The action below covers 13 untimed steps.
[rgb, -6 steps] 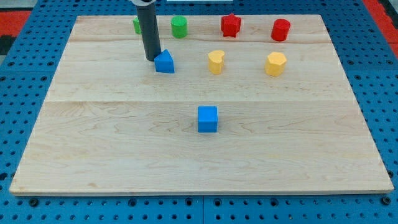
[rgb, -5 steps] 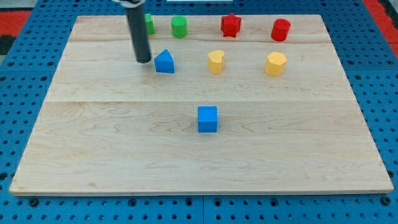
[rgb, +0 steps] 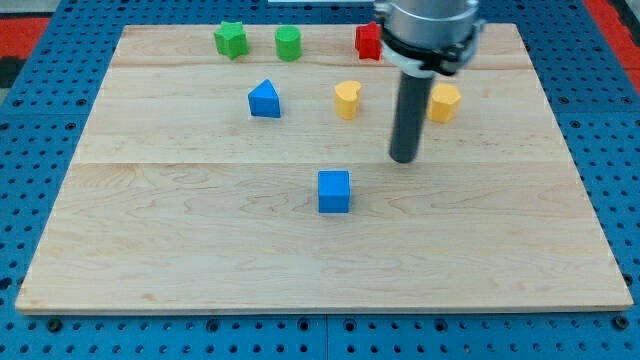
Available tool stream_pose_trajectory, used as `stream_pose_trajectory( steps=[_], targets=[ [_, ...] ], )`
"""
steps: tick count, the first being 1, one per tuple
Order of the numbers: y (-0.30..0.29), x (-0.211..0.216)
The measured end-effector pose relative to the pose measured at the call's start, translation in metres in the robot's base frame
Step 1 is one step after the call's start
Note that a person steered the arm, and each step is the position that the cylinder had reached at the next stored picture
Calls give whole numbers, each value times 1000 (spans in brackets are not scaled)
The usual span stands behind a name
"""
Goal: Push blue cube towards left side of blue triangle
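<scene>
The blue cube (rgb: pixel 334 191) sits near the middle of the wooden board (rgb: pixel 200 230). The blue triangle (rgb: pixel 264 99) lies up and to the left of it, in the upper part of the board. My tip (rgb: pixel 403 158) is down on the board, to the right of the blue cube and a little above it, with a gap between them. The rod rises from the tip toward the view's top and hides part of the top row.
A green star (rgb: pixel 230 39) and a green cylinder (rgb: pixel 288 43) stand along the top edge. A red block (rgb: pixel 366 40) is partly hidden behind the arm. A yellow heart (rgb: pixel 347 99) and a yellow hexagon (rgb: pixel 445 101) lie in the second row.
My tip has moved from just left of the blue triangle across to the right and downward, to a spot right of the blue cube. No block has moved.
</scene>
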State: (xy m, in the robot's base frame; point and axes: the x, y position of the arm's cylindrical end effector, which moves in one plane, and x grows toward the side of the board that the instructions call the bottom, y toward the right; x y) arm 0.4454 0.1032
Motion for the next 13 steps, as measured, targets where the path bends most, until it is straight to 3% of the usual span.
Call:
stream_pose_trajectory(
  steps=[1, 2, 5, 7, 8, 13],
  targets=[
    [-1, 37],
    [-38, 47],
    [-194, 44],
    [-235, 40],
    [-266, 24],
    [-269, -84]
  ],
)
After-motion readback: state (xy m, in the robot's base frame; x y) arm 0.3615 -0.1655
